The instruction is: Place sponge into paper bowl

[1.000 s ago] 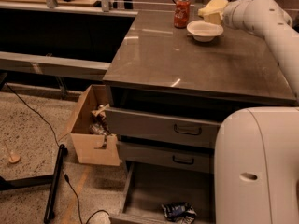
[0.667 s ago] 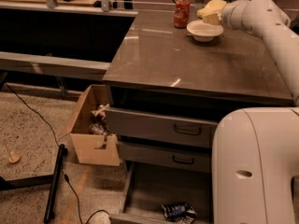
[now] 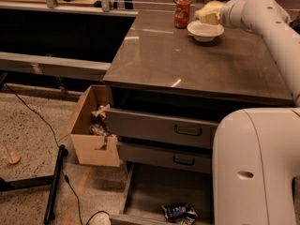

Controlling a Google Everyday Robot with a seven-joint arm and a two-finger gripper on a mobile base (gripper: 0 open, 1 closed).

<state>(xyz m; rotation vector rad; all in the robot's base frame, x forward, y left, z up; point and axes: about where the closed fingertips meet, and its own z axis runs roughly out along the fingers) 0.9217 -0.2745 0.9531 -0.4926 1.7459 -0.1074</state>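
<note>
The robot's white body fills the lower right of the frame, and its arm reaches up the right edge towards the upper right. Left of it we see the grey-topped drawer cabinet, its bottom drawer pulled open, with an open cardboard box on the floor at lower left.

At the far end of the top stands the paper bowl, white and shallow, with a red soda can just beside it on the left. The gripper hangs clear of the tabletop, over the bowl's far rim. It is wide open there, at the top of the frame.

We judge the step to be the release. With the pincer already spread, we would next draw it back slowly, away from the can, so the light bowl does not tip or slide.
</note>
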